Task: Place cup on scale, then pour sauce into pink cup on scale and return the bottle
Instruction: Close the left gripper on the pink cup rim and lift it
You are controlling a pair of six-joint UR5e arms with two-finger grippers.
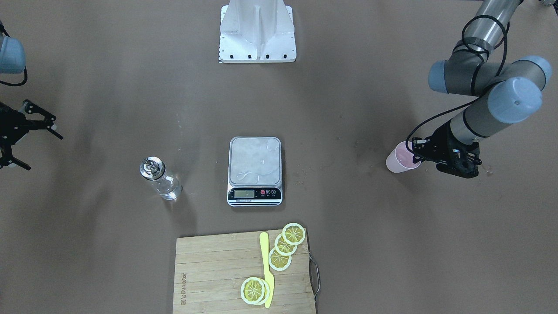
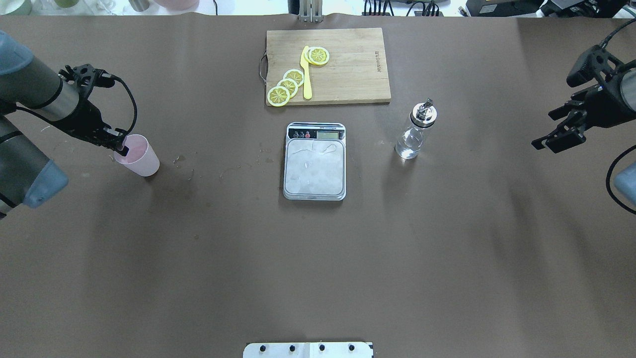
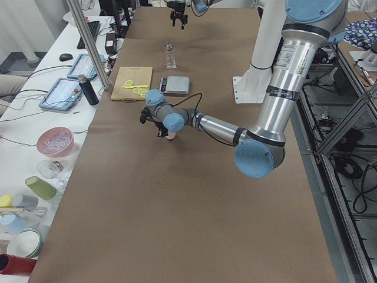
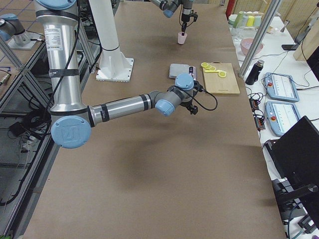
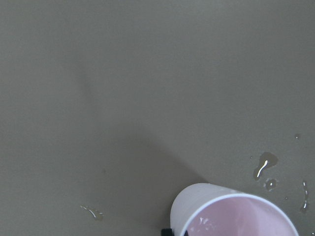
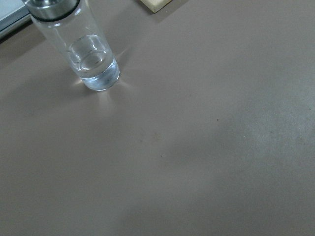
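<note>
The near stretch of the table [image 2: 318,273] is plain brown. At mid-table the scale [image 2: 314,169] sits central with its steel platform bare, ready for the cup [image 2: 141,159]. The cup is well apart at the left. The left gripper [image 2: 119,144] pinches its rim, apparently closed with 1 finger inside the wall, a grip suited to carrying it upright. Slightly farther, right of the scale, the bottle [image 2: 413,139] stands upright with little sauce showing. The right gripper [image 2: 544,130] hovers well right of it, spread wide and empty, likely waiting to pour. Farthest, a cutting board [image 2: 357,64] holds lemon slices [image 2: 287,85].
</note>
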